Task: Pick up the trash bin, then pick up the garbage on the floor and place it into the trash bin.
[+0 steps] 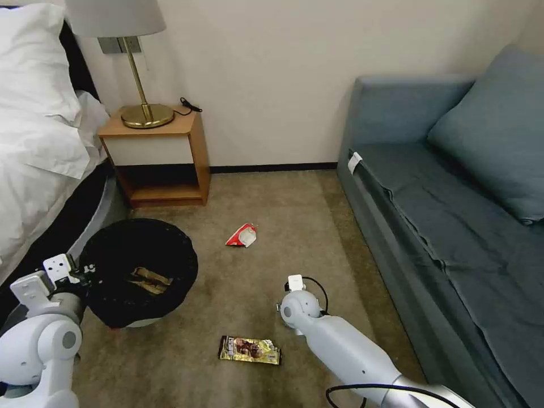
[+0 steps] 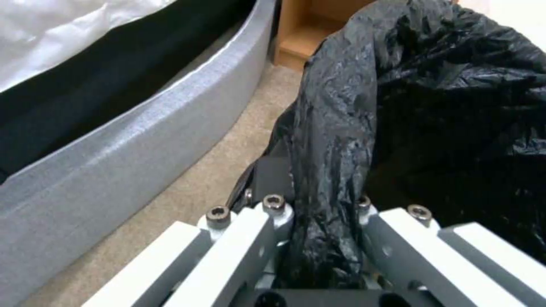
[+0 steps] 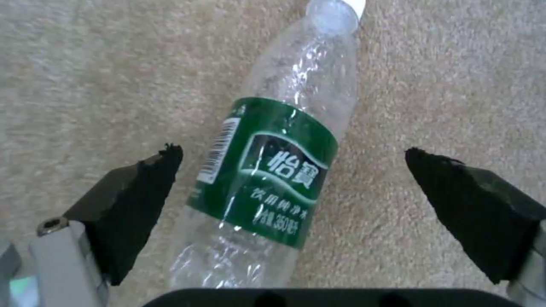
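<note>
Right gripper (image 3: 293,160) hangs over the clear plastic bottle with green label (image 3: 267,170) lying on the beige carpet (image 3: 85,85) — jaws spread wide, straddling its long axis. Left gripper (image 2: 318,213) clamps the black-lined round bin's (image 1: 139,272) rim beside the bed.

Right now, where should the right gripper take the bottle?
Probably across the green-labelled middle of the bottle, from straight above. It lies flat on the carpet, and the open right gripper already straddles its round body, one finger per side.
</note>
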